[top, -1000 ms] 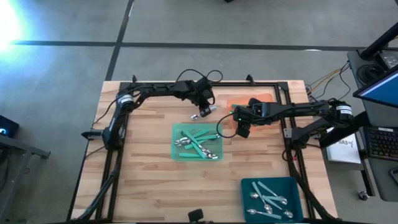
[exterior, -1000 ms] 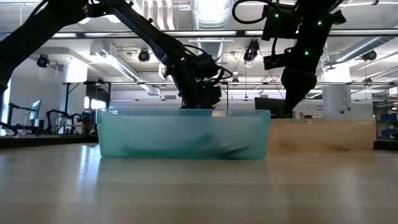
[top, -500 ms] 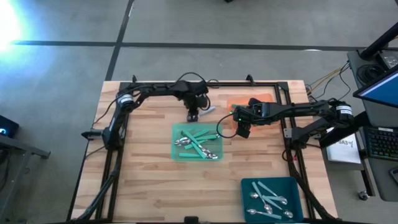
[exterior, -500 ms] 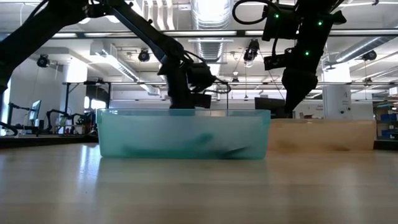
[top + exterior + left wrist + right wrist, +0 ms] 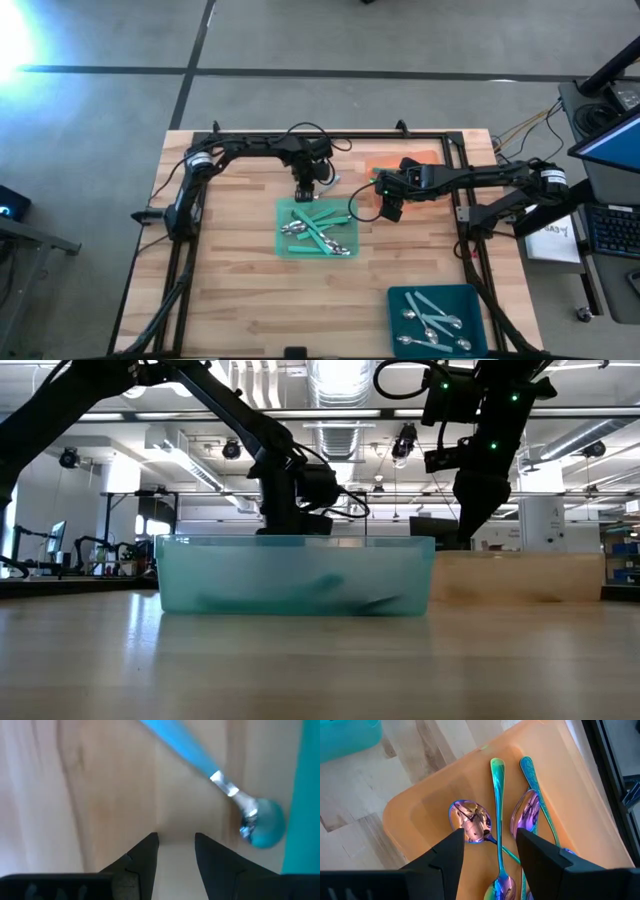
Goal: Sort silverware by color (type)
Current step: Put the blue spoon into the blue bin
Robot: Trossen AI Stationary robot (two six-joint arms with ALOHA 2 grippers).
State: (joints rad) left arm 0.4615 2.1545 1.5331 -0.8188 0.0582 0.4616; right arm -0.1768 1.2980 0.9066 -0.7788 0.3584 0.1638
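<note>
My left gripper hangs open just above the bare wood, at the far rim of the green tray. A teal-handled spoon lies flat on the wood ahead of its fingers, beside the tray wall. The green tray holds several teal-handled silver utensils. My right gripper is open above the orange tray, where several iridescent purple spoons lie. In the low view the left gripper and the right gripper show behind the green tray.
A dark teal tray with silver spoons sits near the table's near right corner. Bare wood stretches left of the green tray and along the near edge. The arms' frame rails run along the left, far and right edges.
My left gripper has moved toward the table's left and slightly toward the near edge, along the far rim of the green tray, away from the orange tray. The right arm has kept still.
</note>
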